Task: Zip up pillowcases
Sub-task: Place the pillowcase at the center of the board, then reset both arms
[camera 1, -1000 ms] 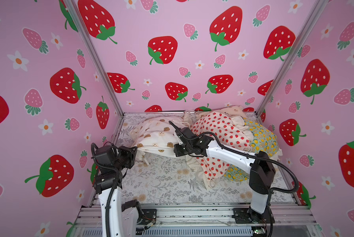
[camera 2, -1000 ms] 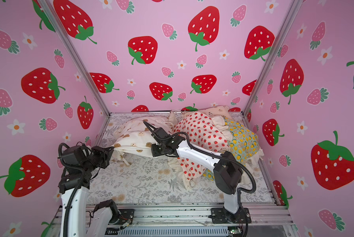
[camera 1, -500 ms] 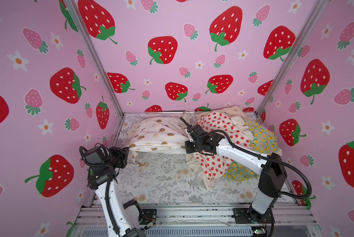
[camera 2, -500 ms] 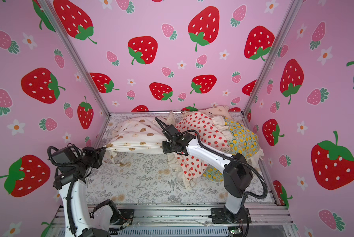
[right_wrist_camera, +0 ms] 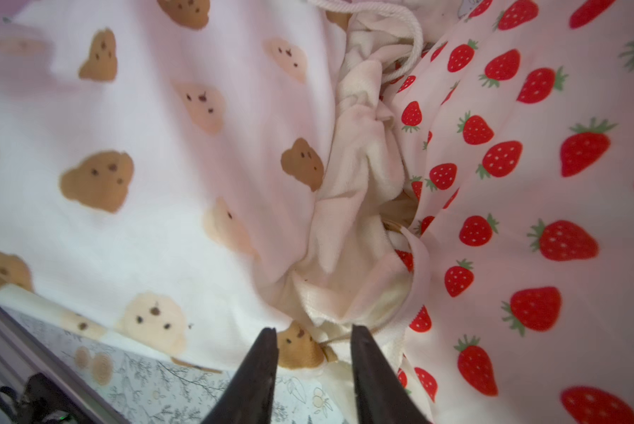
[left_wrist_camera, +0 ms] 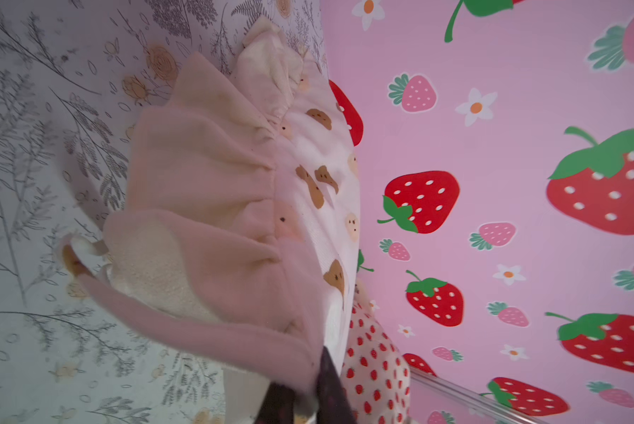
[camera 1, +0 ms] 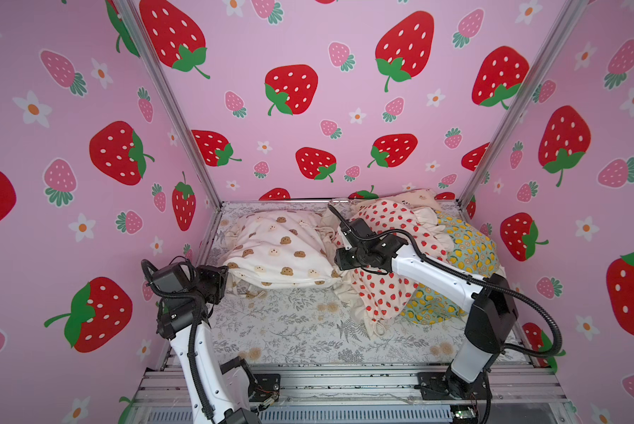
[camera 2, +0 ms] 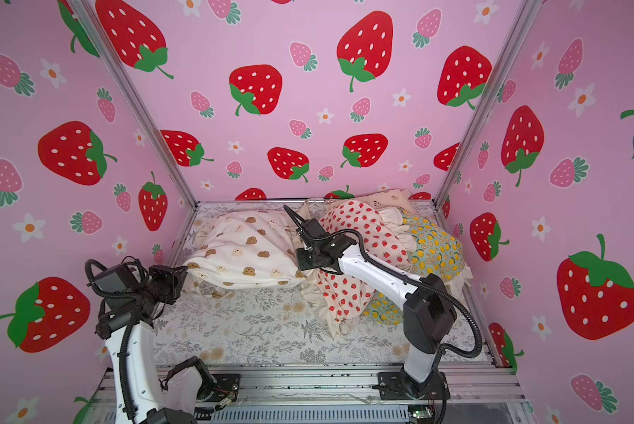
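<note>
The cookie-print pillowcase (camera 1: 278, 253) (camera 2: 245, 253) lies at the back left of the sheet. Against its right side, in a heap, are the strawberry pillowcase (camera 1: 381, 293), the lemon pillowcase (camera 1: 469, 249) and, behind them, the bear pillowcase (camera 1: 420, 194). My left gripper (camera 1: 226, 274) (left_wrist_camera: 304, 369) is at the cookie case's left end, its fingers a little apart with the cream ruffle (left_wrist_camera: 205, 176) lying between them. At the case's right end my right gripper (camera 1: 339, 262) (right_wrist_camera: 313, 337) stands open, with the case's corner and a small golden tab (right_wrist_camera: 328, 353) in the gap.
A grey fern-print sheet (camera 1: 300, 330) covers the floor. Pink strawberry walls (camera 1: 308, 55) close in the left, back and right, and the left arm is near the left wall. A metal rail (camera 1: 344, 381) carries both arm bases at the front.
The arms drew apart, left leftward and right rightward, stretching the cookie-print pillowcase between them. Both grippers' jaws have since parted from shut.
</note>
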Controlling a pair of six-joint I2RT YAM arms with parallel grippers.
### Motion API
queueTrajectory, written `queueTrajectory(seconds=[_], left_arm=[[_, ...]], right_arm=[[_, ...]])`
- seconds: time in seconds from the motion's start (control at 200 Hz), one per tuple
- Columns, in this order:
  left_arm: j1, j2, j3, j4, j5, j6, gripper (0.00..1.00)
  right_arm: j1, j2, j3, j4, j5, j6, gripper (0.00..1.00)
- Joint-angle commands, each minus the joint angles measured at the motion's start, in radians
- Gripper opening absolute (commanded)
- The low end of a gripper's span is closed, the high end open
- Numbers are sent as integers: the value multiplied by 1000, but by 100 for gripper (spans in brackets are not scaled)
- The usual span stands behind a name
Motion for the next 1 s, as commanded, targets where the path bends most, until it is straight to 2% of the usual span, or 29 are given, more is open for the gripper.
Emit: queueTrajectory(seconds=[0.0,0.055,0.135,0.21,0.305,0.34,0.445,0.595,0.755,0.855,0.995], left_arm=[[-39,-12,33,-82,-95,109,47],[-54,-12,47,-117,-124,142,58],[-62,-17,74,-169,-165,187,72],[-62,-16,127,-230,-227,240,90],[-63,-22,186,-267,-300,282,100],[-68,-24,201,-267,-325,286,99],[-140,-23,212,-225,-437,303,99],[-359,36,176,-141,-711,338,99],[-574,130,54,63,-1013,443,99],[-623,190,-33,241,-1135,570,99],[-632,232,-192,526,-1187,753,99]], right_arm=[[-22,-77,38,-40,26,-20,51],[-40,-114,37,-52,55,-32,51],[-75,-178,31,-75,109,-56,65],[-128,-245,14,-91,154,-80,80],[-219,-329,-23,-110,217,-108,95],[-261,-360,-43,-113,247,-117,100],[-397,-458,-131,-91,352,-132,100],[-607,-587,-335,35,452,-129,99],[-755,-621,-543,194,553,-163,100],[-802,-585,-703,393,568,-231,100],[-819,-484,-884,714,518,-323,100]])
